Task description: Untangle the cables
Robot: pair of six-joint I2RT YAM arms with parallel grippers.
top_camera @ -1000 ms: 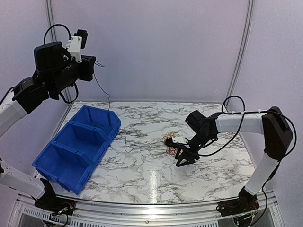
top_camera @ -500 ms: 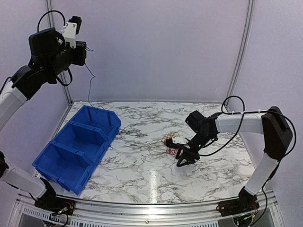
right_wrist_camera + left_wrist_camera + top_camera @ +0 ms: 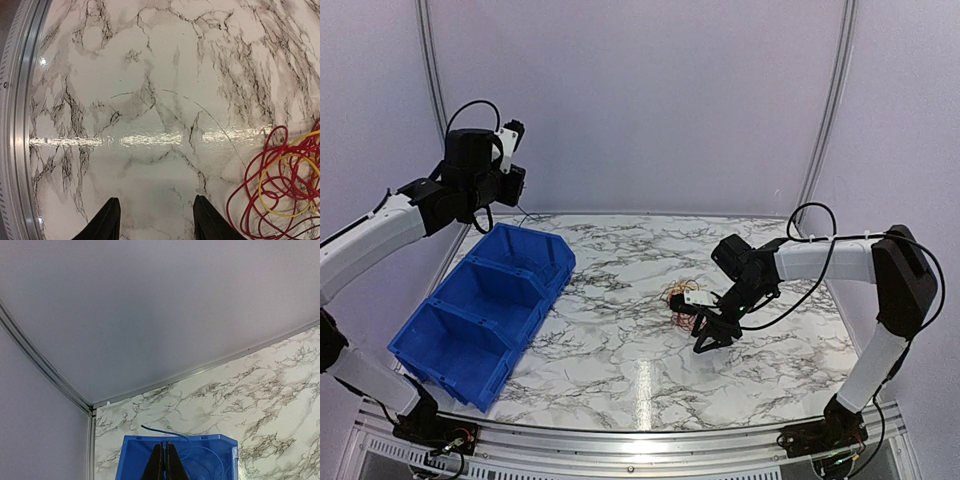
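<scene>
Most of the cables [image 3: 680, 303] lie in one small tangle of red and yellow loops on the desk [image 3: 620, 370]. In its own camera the heap sits just to the right of my right claw [image 3: 157, 225], close beside the finger on that side but not touching it. One hair-thin dark strand [image 3: 220, 129] trails from the heap across the marble ahead of that claw. One blue cable [image 3: 167, 432] is apart from the rest. It arcs just above the tips of my left claw [image 3: 164, 466] and curls down into the far compartment of the blue bin [image 3: 227, 441] directly beneath.

I judge the split is deliberate. My right claw waits low beside the heap, ready to take the next strand or to pin the bundle. My left claw holds a freed strand over the bin, where it can be dropped clear of the others.

My right claw has its fingers about half open, with only bare desk between them and nothing gripped. I cannot tell whether the tips rest on the marble or hang just above it. My left claw has its fingers pressed together with no gap. The blue cable emerges right at them, so I take it as pinched there, though the pinch point itself is hidden. That claw hangs well apart from the tangle, over toward the back wall.
</scene>
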